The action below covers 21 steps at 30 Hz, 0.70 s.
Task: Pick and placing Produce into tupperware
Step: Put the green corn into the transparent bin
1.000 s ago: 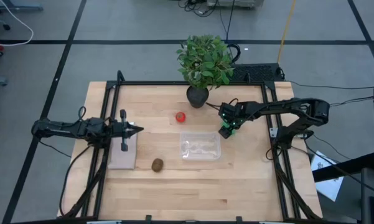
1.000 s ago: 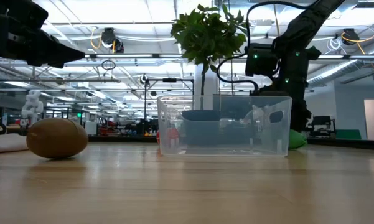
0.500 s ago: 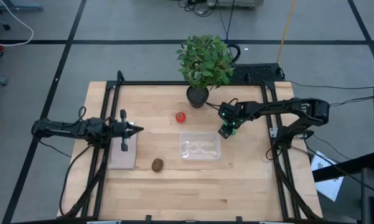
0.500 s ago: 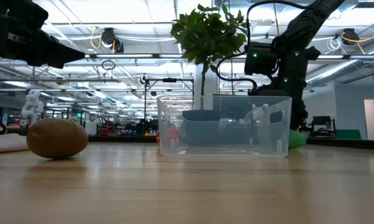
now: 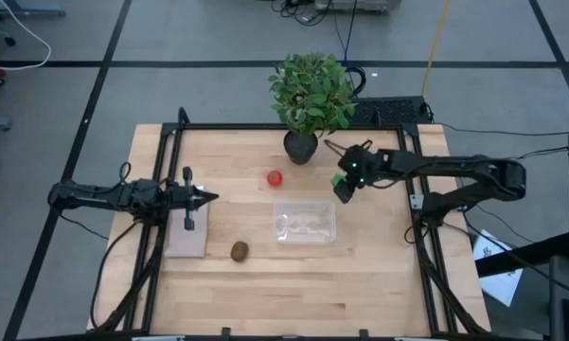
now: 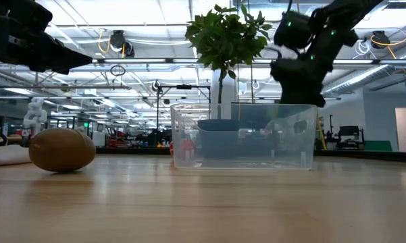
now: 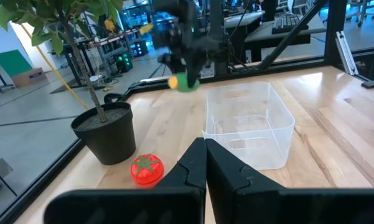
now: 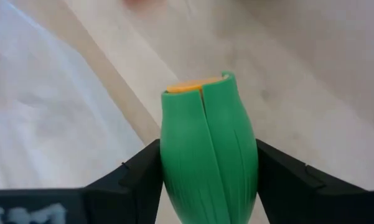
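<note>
**Green piece is off the table now**

So compared with a second ago, the right gripper (image 5: 345, 187) has lifted. Before, it sat low next to the right edge of the tupperware (image 5: 304, 222), and in the low view you could see the green produce (image 8: 208, 146) resting on the wood behind the container's right corner. Now that spot is bare and the arm sits higher in the upper right of the low view. In the high view the gripper has shifted a bit up, just above the container's upper right corner. Its two fingers are clamped on the green oblong piece, one on each side, orange end showing past the tips.

Nothing else budged. The tupperware sits in the middle of the table (image 5: 379, 275), with nothing in it. The red tomato (image 5: 275, 177) is just up and left of it, near the potted plant (image 5: 310, 95). The brown kiwi (image 5: 239, 250) is lower left of the container. The left gripper (image 5: 208, 197) hangs at mid-left, jaws closed on nothing, over the pale folded cloth (image 5: 186, 234).
</note>
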Motion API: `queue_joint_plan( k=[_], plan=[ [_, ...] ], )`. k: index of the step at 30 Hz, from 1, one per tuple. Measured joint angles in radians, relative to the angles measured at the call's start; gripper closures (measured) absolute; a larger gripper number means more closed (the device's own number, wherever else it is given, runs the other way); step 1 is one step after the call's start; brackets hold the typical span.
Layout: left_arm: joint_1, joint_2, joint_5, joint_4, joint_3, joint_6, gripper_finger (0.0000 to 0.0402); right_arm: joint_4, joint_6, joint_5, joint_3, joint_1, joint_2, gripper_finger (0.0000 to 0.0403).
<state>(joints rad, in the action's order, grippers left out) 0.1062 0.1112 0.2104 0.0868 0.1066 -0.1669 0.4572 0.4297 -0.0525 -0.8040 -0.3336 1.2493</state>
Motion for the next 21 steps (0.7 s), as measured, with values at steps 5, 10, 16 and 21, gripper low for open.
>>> queue_joint_plan(
  k=[5,10,16,21],
  plan=[
    [0.0,0.0,0.0,-0.001,0.0,0.0,0.0398,-0.074,-0.012,-0.003,0.0,0.001,-0.09,0.0192],
    [0.0,0.0,0.0,-0.001,0.0,-0.001,0.0399,-0.135,-0.042,-0.036,0.0,0.002,-0.142,0.0198],
    [0.0,0.0,0.0,-0.002,0.0,-0.005,0.0398,-0.263,-0.06,-0.11,-0.001,0.034,-0.173,0.0196],
    [0.0,0.0,0.0,-0.002,0.0,-0.005,0.0399,-0.389,-0.111,-0.134,-0.001,0.085,-0.204,0.0196]
  ],
)
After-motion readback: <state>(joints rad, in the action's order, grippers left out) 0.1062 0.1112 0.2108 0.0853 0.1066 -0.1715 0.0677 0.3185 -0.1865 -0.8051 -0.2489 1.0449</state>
